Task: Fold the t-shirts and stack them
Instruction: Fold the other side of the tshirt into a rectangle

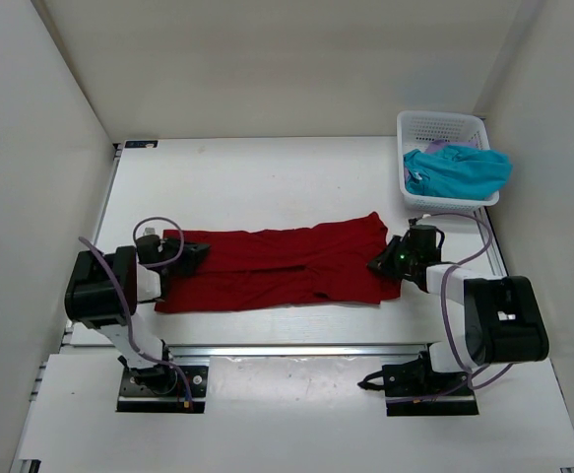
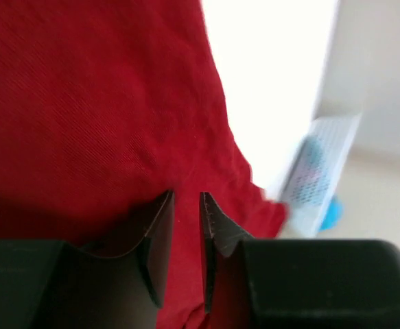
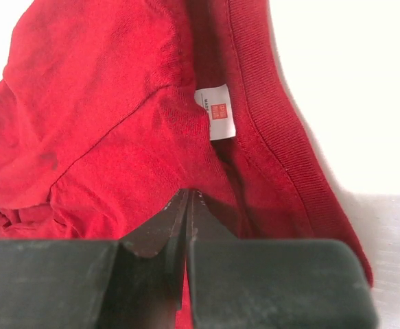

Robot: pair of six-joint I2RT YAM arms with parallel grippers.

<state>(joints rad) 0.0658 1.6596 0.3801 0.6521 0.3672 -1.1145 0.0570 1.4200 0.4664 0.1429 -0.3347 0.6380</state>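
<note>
The fingers [image 3: 155, 236] of my right gripper [image 3: 187, 195] are pressed flat together, with their tips down in the red t-shirt [image 1: 277, 266] just below its collar. I cannot tell whether any cloth is caught between them. My left gripper [image 2: 186, 199] shows a narrow slot between its fingers [image 2: 157, 233], with red cloth running down inside it, so it is part open over the shirt's other end.

On the table [image 1: 267, 177] the red t-shirt lies stretched as a long band across the near half, from one gripper to the other. The left arm [image 1: 109, 286] and right arm [image 1: 493, 315] are folded low, each reaching inward so the grippers face each other along the shirt. The white mesh basket [image 1: 442, 123] stands at the far right corner. The teal t-shirt [image 1: 459, 172] is heaped in it and spills over its right rim, with a sliver of lilac t-shirt [image 1: 435, 148] beside it. A small white label [image 3: 217, 111] sits inside the collar, just beyond my right fingertips.
</note>
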